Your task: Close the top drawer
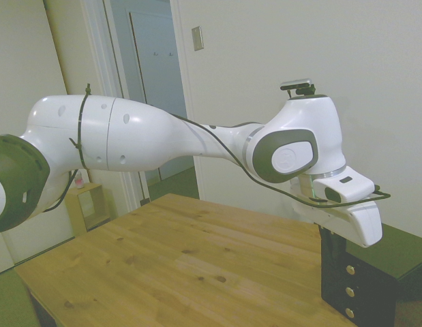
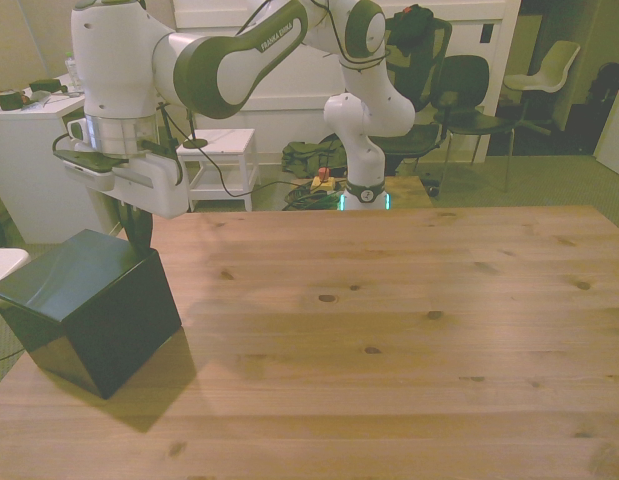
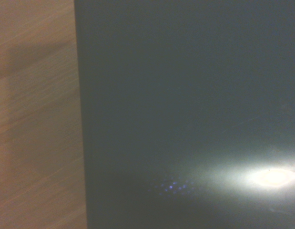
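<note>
A small black cabinet (image 1: 378, 276) stands at the table's end, and in the front view the cabinet (image 2: 89, 300) sits at the left edge. Its top drawer (image 1: 339, 262) carries a brass knob (image 1: 349, 270). That knob lines up with the two knobs below, and the drawer front looks level with the lower fronts. My gripper (image 1: 326, 236) hangs at the cabinet's upper front edge, just above the top drawer. In the front view the gripper (image 2: 139, 232) shows plainly above the cabinet's far corner. The wrist view is mostly filled by the cabinet's glossy black top (image 3: 185, 95).
The wooden table (image 2: 389, 320) stretches bare toward the front view's right. Beyond its far edge stand a white side table (image 2: 221, 150) and black chairs (image 2: 459, 90). A strip of table (image 3: 33, 119) shows beside the cabinet in the wrist view.
</note>
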`<state>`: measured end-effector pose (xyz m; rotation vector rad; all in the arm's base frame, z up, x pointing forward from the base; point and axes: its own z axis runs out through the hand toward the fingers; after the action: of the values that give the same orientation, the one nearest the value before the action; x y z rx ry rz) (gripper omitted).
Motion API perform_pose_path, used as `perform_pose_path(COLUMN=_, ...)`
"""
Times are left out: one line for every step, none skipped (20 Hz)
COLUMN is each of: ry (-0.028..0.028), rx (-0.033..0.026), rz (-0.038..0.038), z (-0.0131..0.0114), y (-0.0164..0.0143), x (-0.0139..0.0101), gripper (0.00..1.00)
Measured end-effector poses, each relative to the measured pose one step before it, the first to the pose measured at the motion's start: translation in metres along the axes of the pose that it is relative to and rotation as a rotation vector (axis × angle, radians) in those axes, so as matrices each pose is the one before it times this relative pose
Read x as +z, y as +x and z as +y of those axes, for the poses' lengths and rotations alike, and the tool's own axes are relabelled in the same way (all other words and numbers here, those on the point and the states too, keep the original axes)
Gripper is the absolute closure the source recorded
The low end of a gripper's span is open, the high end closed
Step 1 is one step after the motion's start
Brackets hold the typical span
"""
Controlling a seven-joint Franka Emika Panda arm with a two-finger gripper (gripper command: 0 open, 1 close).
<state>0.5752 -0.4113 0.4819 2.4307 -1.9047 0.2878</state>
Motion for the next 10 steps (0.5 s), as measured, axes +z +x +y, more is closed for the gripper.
perform_pose_path(ry=-0.00068, rx=-0.00492, rz=-0.00002, z=-0.00015, y=-0.00012, x=-0.00021, gripper=1.0)
perform_pose_path(ry=-0.00106, rx=-0.00739, rz=0.00014, z=-0.00051, y=-0.00053, x=0.00013, gripper=1.0)
perform_pose_path(ry=-0.0021, rx=-0.00858, rz=0.00029, z=-0.00102, y=-0.00118, x=0.00039, gripper=1.0)
perform_pose_path(ry=-0.00185, rx=-0.00684, rz=-0.00254, z=-0.00154, y=-0.00218, x=0.00133, gripper=1.0)
perform_pose_path(ry=-0.00183, rx=-0.00667, rz=-0.00441, z=-0.00264, y=-0.00352, x=0.0023, gripper=1.0)
perform_pose_path(ry=-0.00215, rx=-0.00778, rz=-0.0061, z=-0.0034, y=-0.00474, x=0.00286, gripper=1.0)
perform_pose_path(ry=-0.00239, rx=-0.00797, rz=-0.00792, z=-0.00292, y=-0.00584, x=0.00307, gripper=1.0)
perform_pose_path(ry=-0.00158, rx=-0.00671, rz=-0.00739, z=-0.00191, y=-0.00575, x=0.00234, gripper=1.0)
perform_pose_path(ry=0.00017, rx=-0.00698, rz=-0.0078, z=-0.00135, y=-0.00669, x=0.00071, gripper=1.0)
perform_pose_path(ry=0.00207, rx=-0.00683, rz=-0.00724, z=-0.00046, y=-0.00745, x=-0.00081, gripper=1.0)
